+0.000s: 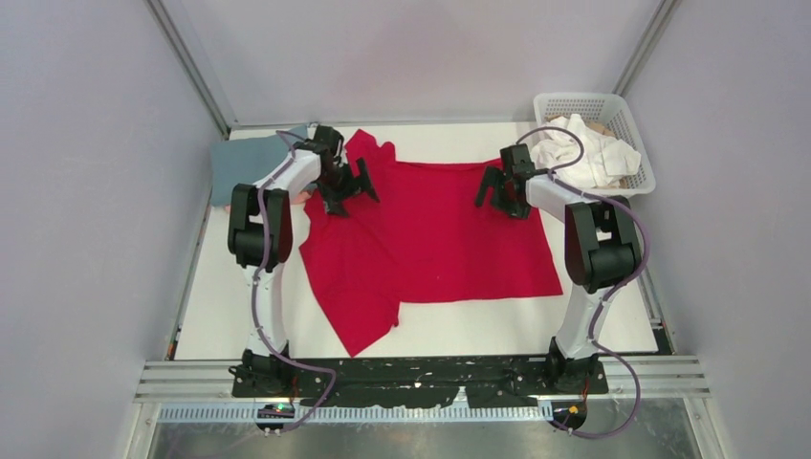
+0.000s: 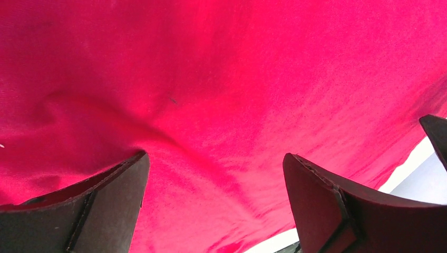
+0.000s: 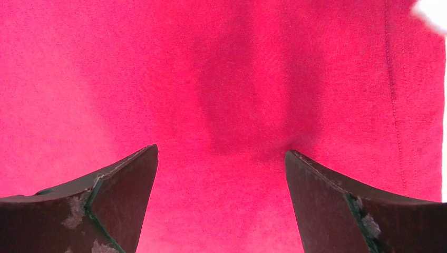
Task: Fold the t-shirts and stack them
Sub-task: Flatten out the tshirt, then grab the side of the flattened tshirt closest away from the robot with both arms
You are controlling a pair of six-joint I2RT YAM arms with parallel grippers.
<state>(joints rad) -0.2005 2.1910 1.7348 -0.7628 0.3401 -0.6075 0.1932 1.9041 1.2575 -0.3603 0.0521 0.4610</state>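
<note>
A bright red t-shirt (image 1: 430,229) lies spread on the white table, one sleeve pointing at the near edge and one at the far left. My left gripper (image 1: 350,196) is open just above the shirt's far left part; red cloth (image 2: 221,95) fills its view. My right gripper (image 1: 499,198) is open above the shirt's far right part, near a stitched hem (image 3: 392,95). A folded blue-grey shirt (image 1: 244,164) lies at the far left, with a bit of salmon pink cloth (image 1: 302,197) at its edge. White shirts (image 1: 585,151) are piled in the basket.
A white lattice basket (image 1: 639,143) stands at the far right corner. Bare white table (image 1: 239,306) shows to the left of the red shirt and along the near edge. Grey walls close in the sides and back.
</note>
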